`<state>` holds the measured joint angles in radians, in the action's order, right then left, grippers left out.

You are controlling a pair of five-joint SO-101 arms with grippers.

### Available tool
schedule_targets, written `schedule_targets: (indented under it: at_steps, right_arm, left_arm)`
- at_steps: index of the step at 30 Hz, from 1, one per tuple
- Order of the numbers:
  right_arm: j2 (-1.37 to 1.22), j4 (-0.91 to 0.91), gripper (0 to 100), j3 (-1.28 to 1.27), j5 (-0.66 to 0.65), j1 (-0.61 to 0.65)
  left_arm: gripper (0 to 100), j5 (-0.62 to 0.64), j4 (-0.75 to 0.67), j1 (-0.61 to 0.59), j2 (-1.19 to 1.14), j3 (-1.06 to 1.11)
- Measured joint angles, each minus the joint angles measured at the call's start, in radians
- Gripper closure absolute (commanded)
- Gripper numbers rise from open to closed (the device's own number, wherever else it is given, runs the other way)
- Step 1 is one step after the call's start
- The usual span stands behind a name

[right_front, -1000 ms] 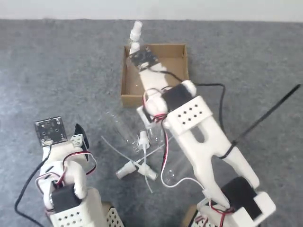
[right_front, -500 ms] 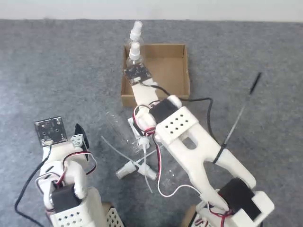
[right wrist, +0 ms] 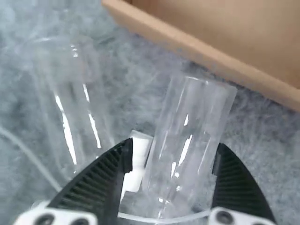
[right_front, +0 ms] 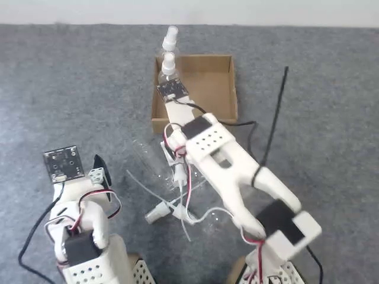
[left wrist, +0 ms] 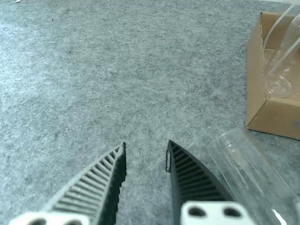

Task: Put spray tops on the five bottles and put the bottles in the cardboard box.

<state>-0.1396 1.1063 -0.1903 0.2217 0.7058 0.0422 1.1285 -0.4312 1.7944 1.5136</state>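
Grey carpet runs under everything, with the cardboard box (right_front: 233, 89) at the far middle. Well off to the box's near left, the left gripper (left wrist: 145, 154) hangs low over bare carpet, jaws parted and nothing between them. Closer to the box, on its near side, loose spray tops (right_front: 157, 213) lie with their thin tubes crossed. The right gripper (right wrist: 173, 147) sits just in front of the box's near wall, jaws part open astride an uncapped bottle (right wrist: 192, 117) lying on its side, not squeezing it. Two capped bottles (right_front: 168, 64) stand at the box's far left corner. This looks like the pick-up of a bare bottle. Next it wants a gentle close on that slippery round body, then a steady hold so a top can go on.
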Motion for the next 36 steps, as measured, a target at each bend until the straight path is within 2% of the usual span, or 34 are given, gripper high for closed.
schedule_targets:
  at_steps: [8,14,20,31,36]
  right_arm:
    - [-0.149,0.014,77.5,0.074,0.0,-0.015]
    - [-0.164,0.015,89.8,0.077,0.0,-0.026]
    - [-0.164,0.023,91.9,0.077,0.0,-0.044]
    - [0.018,0.149,91.9,0.077,0.0,-0.051]
    - [0.1,0.207,91.9,0.077,0.06,-0.068]
  left_arm:
    - [87,0.0,0.0,0.0,0.0,0.0]
    - [87,0.0,0.0,0.0,0.0,0.0]
    - [87,-0.002,0.0,0.0,0.0,0.0]
    - [87,-0.002,0.0,0.0,0.0,0.0]
    - [87,-0.002,0.0,0.0,0.0,0.0]
